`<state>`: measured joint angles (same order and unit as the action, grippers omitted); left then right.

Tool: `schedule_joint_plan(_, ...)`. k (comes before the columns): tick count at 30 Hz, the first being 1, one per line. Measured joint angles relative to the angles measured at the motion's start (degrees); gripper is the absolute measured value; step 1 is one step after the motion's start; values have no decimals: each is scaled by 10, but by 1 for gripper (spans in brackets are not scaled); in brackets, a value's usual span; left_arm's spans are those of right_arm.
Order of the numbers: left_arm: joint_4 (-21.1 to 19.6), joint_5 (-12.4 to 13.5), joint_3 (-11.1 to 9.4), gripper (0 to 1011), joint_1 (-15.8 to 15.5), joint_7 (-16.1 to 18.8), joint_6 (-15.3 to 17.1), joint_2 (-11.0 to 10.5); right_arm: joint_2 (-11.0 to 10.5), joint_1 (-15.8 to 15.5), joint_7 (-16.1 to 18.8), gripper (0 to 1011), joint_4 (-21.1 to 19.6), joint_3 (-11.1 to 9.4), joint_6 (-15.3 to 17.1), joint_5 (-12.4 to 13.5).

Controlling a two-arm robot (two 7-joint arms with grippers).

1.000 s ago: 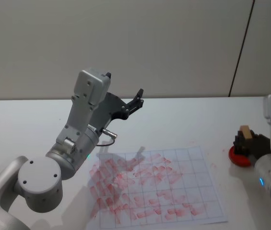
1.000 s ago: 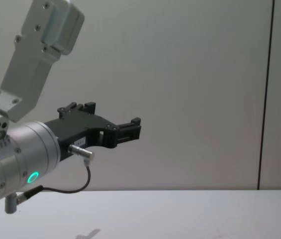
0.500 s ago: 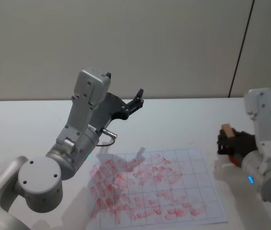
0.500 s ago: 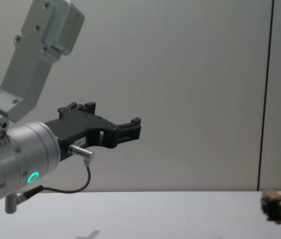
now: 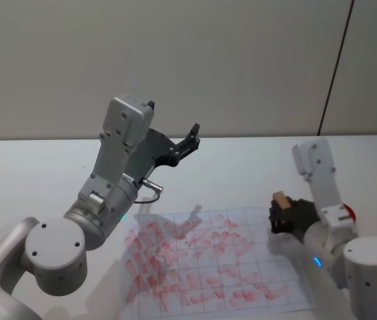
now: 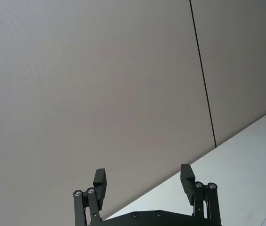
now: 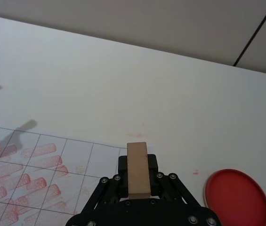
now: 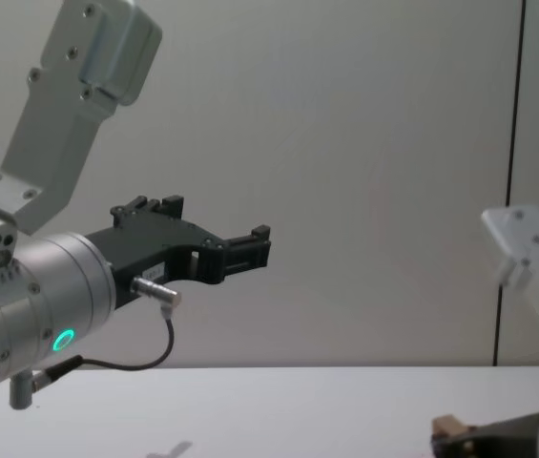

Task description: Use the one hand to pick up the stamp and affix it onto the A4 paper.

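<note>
Right gripper (image 5: 279, 217) has swung in from the red ink pad (image 7: 237, 193) since half a second ago; it's clamped on the stamp (image 5: 281, 199), now over the A4 paper's (image 5: 208, 260) 2 o'clock corner; left gripper (image 5: 191, 137) hasn't budged, fingers spread, raised toward 10 o'clock; white table (image 5: 41, 173), plain beige wall (image 5: 175, 60).

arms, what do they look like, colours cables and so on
Both are pale grey-white, with flat screw-dotted links and round silver joints. The left arm has a green ring light and a thin black cable with a silver plug; the right arm shows a blue light. The left gripper and right gripper are black.
</note>
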<state>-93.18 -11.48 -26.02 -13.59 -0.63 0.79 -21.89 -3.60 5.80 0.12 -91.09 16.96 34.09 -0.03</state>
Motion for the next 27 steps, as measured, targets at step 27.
schedule_joint_plan(27, 0, 0, 0, 1001, 0, 0, 0, 0, 21, 21, 19, 221, 78, 13, -35, -33)
